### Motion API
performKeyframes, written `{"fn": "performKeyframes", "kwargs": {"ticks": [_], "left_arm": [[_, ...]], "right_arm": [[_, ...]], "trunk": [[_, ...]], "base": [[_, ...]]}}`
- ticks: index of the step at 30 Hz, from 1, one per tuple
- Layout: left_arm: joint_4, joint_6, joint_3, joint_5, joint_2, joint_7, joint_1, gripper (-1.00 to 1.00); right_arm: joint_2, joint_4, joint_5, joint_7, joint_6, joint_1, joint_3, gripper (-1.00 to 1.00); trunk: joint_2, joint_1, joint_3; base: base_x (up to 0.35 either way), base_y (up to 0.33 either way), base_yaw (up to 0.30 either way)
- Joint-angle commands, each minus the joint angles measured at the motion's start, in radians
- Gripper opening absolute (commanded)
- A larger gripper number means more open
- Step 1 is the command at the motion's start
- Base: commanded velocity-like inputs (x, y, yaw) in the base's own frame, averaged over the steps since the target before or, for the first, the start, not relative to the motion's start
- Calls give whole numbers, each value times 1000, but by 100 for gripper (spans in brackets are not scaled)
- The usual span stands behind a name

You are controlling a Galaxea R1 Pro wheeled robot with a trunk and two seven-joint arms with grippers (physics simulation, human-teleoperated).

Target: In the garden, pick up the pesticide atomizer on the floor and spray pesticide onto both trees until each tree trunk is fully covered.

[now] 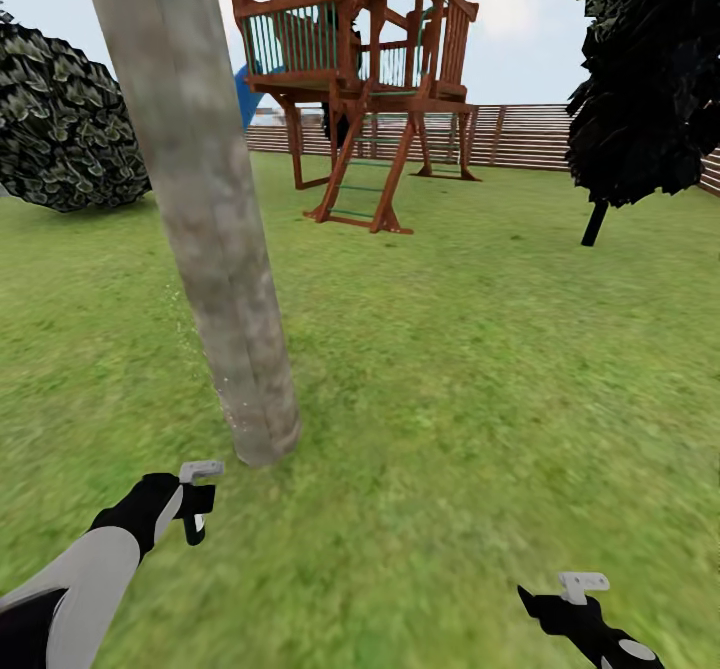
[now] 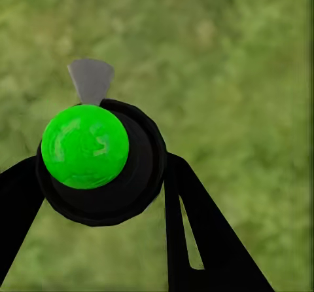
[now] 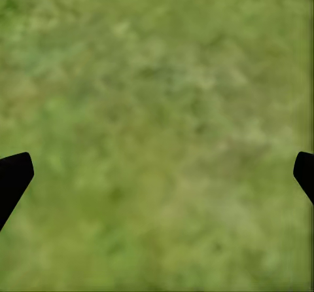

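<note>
Left gripper [image 1: 197, 509] fingers pinching the pesticide atomizer [image 2: 98, 161], apparently aiming at the nearby tree trunk [image 1: 215, 249]; right gripper [image 3: 157, 174] fingers hanging spread, idle

The tree trunk [image 1: 205, 219] is coloured grey-brown, with blotchy bark and tiny white specks low on one side. The lawn [image 1: 480, 369] is rendered in mottled green. The play tower [image 1: 360, 69] is painted reddish brown, with green bars in its railing. The fence [image 1: 540, 136] is striped in brown slats. The foliage [image 1: 650, 69] is shown blackish green. The spray bottle [image 2: 104, 164] is seen as black, with a bright green spot and a grey trigger. The fingers [image 2: 209, 233] are black.
</note>
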Motion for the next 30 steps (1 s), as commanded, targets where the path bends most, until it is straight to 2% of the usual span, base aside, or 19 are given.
{"fn": "performKeyframes", "kwargs": {"ticks": [1, 6, 9, 11, 13, 15, 16, 17, 19, 20, 21, 22, 23, 26, 27, 28, 30], "left_arm": [[-2, 5, 8, -10, -1, -9, 0, -100], [-4, 8, 9, -7, 2, -27, 0, -100], [-13, 13, -1, -16, 8, -135, -1, -100], [-14, 27, -3, -20, 8, -142, -5, -100], [-26, 97, -4, -21, 9, -142, -14, -100], [-99, 179, -5, -24, 7, -143, -28, -100], [-153, 239, -6, -28, 7, -143, -43, -100], [-234, 342, -9, -45, 9, -143, -71, -100], [-333, 479, -11, -66, 13, -148, -158, -100], [-341, 494, -15, -69, 14, -149, -196, -100], [-343, 509, -30, -71, 17, -150, -249, -100], [-344, 518, -45, -72, 20, -150, -280, -100], [-348, 526, -74, -72, 22, -151, -312, -100], [-346, 525, -95, -70, 21, -153, -309, -100], [-340, 517, -95, -68, 21, -154, -278, -100], [-340, 511, -93, -64, 17, -157, -199, -100], [-342, 503, -85, -61, 15, -159, -148, -100]], "right_arm": [[0, 1, 9, 5, -4, -1, -9, 100], [-1, 1, 10, 5, -4, -1, -9, 100], [-1, 1, 10, 5, -4, -1, -9, 100], [0, 1, 10, 5, -4, -1, -9, 100], [-1, 2, 10, 5, -4, -1, -9, 100], [0, 2, 10, 5, -4, -1, -9, 100], [0, 2, 10, 5, -4, -1, -9, 100], [0, 2, 10, 5, -4, -1, -9, 100], [0, 2, 10, 5, -4, -1, -9, 100], [0, 2, 10, 5, -4, -1, -9, 100], [0, 2, 10, 5, -4, -1, -9, 100], [0, 2, 10, 5, -4, -1, -9, 100], [0, 2, 10, 5, -4, -1, -9, 100], [0, 2, 10, 5, -4, -1, -9, 100], [-1, 2, 10, 5, -4, -1, -9, 100], [0, 2, 10, 5, -4, -1, -9, 100], [0, 2, 10, 5, -4, -1, -9, 100]], "trunk": [[0, 0, -1], [0, 0, -1], [0, 0, -1], [0, 0, -1], [0, 0, -1], [0, 0, -1], [0, 0, -1], [0, 0, -1], [0, 0, -1], [0, 0, -1], [0, 0, -1], [0, 0, -1], [0, 0, -1], [0, 0, -1], [0, 0, -1], [0, 0, -1], [0, 0, -1]], "base": [[0, -22, 0], [0, -3, 0], [-141, 0, 0], [-172, 0, 0], [-45, 0, 0], [-12, 0, 0], [-4, 0, 0], [-2, 0, 0], [0, 0, 0], [0, 0, 0], [0, 0, 0], [0, 0, 0], [0, 0, 0], [0, 0, 0], [0, 0, 0], [0, 0, 0], [0, 0, 0]]}}
